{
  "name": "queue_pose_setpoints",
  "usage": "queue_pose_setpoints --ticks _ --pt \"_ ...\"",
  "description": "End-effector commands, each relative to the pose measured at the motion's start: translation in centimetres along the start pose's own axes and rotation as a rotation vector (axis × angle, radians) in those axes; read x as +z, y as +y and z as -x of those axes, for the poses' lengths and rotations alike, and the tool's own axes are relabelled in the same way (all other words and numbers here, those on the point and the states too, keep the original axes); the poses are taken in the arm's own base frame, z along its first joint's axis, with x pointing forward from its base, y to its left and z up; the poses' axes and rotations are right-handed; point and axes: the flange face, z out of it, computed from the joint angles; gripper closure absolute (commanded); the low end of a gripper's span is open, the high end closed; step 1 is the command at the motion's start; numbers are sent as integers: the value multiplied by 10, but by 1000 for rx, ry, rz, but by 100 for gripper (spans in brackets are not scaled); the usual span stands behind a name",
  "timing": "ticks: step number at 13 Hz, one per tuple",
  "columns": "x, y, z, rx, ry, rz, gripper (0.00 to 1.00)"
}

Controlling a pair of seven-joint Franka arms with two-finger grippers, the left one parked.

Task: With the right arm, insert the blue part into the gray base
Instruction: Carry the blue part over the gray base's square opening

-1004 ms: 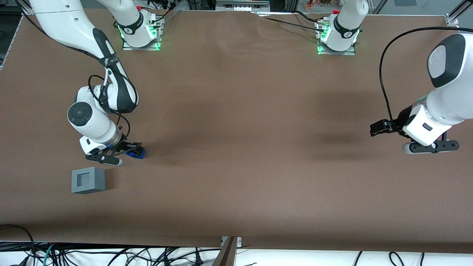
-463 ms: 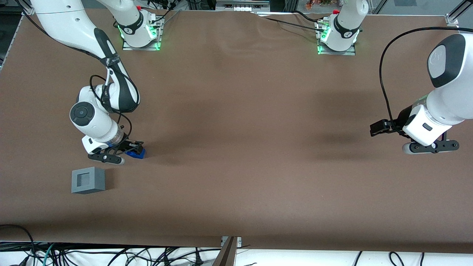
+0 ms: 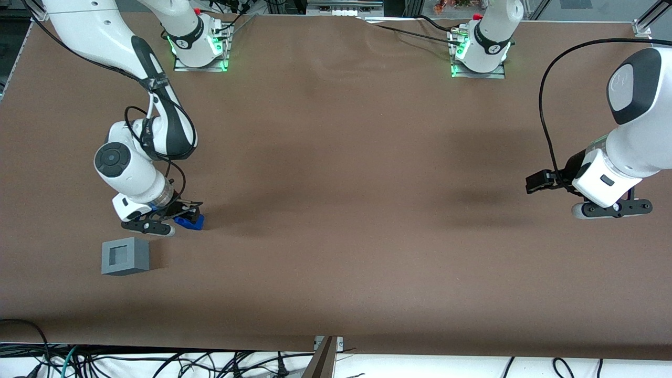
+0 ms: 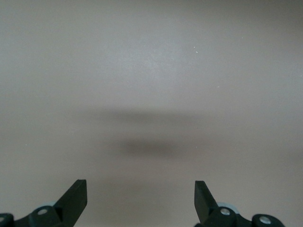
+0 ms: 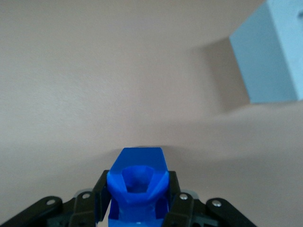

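Observation:
My right arm's gripper (image 3: 187, 217) is shut on the blue part (image 3: 190, 222), low over the brown table near the working arm's end. In the right wrist view the blue part (image 5: 138, 180) fills the gap of the gripper (image 5: 137, 190), its hollow face toward the camera and a black finger (image 5: 101, 197) pressed against each side. The gray base (image 3: 125, 256) stands upright on the table with its square recess facing up. It is nearer to the front camera than the gripper and apart from it. One corner of the gray base (image 5: 272, 59) shows in the wrist view.
The brown table cover (image 3: 336, 210) spreads wide toward the parked arm's end. Two arm mounts (image 3: 199, 47) (image 3: 479, 50) with green lights stand at the table's farthest edge from the front camera. Cables (image 3: 157, 362) hang below the edge nearest that camera.
The right wrist and gripper shifted slightly, and the blue part in it now sits a little nearer the front camera. The gray base has not moved.

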Motion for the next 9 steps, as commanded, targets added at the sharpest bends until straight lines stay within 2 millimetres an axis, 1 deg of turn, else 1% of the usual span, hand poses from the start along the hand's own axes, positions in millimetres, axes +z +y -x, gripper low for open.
queue_pose_setpoints --ticks 1,2,3,5,6,7,9 --pt "-68 34 -42 -83 -38 13 68" --pt "-82 51 -52 -126 -45 14 68" --pt "-92 73 -61 -165 -38 16 68" --pt "-100 106 -79 -228 -2 20 68" --pt "-98 116 -89 -237 11 24 68" --pt "-94 121 -96 -244 21 26 68" --pt "-86 120 -108 -269 37 -5 68"
